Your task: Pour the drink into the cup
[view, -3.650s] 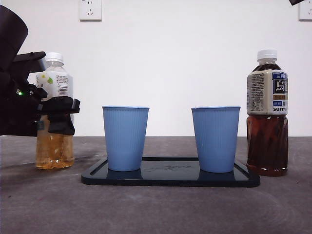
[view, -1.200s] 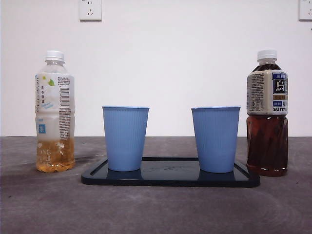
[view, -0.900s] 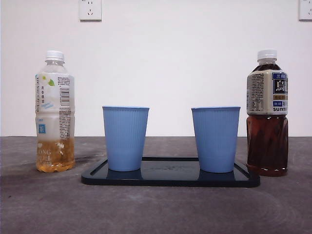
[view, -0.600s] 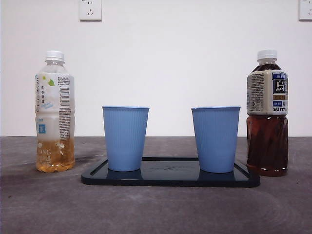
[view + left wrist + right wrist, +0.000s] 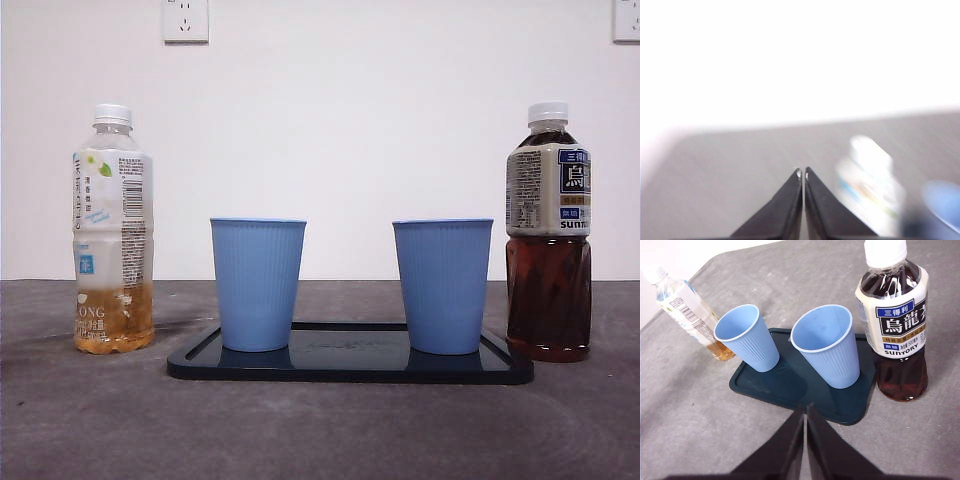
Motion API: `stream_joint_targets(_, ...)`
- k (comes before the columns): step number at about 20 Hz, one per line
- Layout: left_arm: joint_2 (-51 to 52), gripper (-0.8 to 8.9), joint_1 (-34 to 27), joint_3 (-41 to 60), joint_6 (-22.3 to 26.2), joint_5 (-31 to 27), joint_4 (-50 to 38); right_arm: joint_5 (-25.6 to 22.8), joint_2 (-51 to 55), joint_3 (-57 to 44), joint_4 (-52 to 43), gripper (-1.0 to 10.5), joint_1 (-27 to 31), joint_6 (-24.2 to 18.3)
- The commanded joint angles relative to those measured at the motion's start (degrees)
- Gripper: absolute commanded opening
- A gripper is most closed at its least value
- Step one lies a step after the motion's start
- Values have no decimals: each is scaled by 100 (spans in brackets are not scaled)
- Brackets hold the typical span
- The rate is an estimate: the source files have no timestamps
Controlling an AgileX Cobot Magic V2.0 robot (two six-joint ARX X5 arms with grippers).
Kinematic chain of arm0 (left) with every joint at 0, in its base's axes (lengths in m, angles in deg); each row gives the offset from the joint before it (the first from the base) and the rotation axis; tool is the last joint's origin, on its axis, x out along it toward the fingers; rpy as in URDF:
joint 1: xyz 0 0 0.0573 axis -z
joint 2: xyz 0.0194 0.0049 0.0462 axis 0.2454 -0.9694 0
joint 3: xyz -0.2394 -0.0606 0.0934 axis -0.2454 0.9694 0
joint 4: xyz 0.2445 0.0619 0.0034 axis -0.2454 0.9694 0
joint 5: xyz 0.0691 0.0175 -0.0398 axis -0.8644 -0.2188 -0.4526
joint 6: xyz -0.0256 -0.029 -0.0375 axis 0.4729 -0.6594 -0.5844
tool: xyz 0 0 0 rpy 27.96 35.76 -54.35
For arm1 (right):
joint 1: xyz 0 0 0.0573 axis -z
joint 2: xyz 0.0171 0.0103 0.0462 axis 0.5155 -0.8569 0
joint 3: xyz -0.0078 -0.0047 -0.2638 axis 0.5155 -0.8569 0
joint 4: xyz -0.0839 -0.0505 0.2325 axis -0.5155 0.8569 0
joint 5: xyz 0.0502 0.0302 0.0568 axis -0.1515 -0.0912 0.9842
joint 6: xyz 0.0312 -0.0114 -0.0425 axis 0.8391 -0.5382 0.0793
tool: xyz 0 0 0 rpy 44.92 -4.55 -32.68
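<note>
Two blue ribbed cups stand upright on a dark tray (image 5: 350,366): the left cup (image 5: 257,284) (image 5: 747,337) and the right cup (image 5: 442,285) (image 5: 827,345). A pale tea bottle (image 5: 113,230) (image 5: 689,315) (image 5: 869,186), capped and about a quarter full, stands on the table left of the tray. A dark oolong tea bottle (image 5: 548,232) (image 5: 896,320), capped and nearly full, stands to the tray's right. My left gripper (image 5: 803,172) is shut and empty, away from the pale bottle. My right gripper (image 5: 805,410) is shut and empty, in front of the tray's near side.
The grey table (image 5: 320,430) runs to a white wall with power sockets (image 5: 185,20). Neither arm shows in the front view.
Three seconds ago a black gripper held the pale tea bottle at the left; it has let go and left the front view. Over the last second nothing on the table has moved.
</note>
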Motion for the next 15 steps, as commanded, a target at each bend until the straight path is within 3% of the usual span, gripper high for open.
stream_joint_targets(1,424,7,-468,629,1119,-11,-1016,-7,-13,59,-68,5,-31,50)
stream_joint_targets(6,1292,7,-1141,2037,1169,-11,-1585,-7,-13,59,-70,5,-31,50)
stream_joint_targets(15,2162,7,-1213,3567,992,-11,-1419,-7,-13,59,-70,5,-31,50)
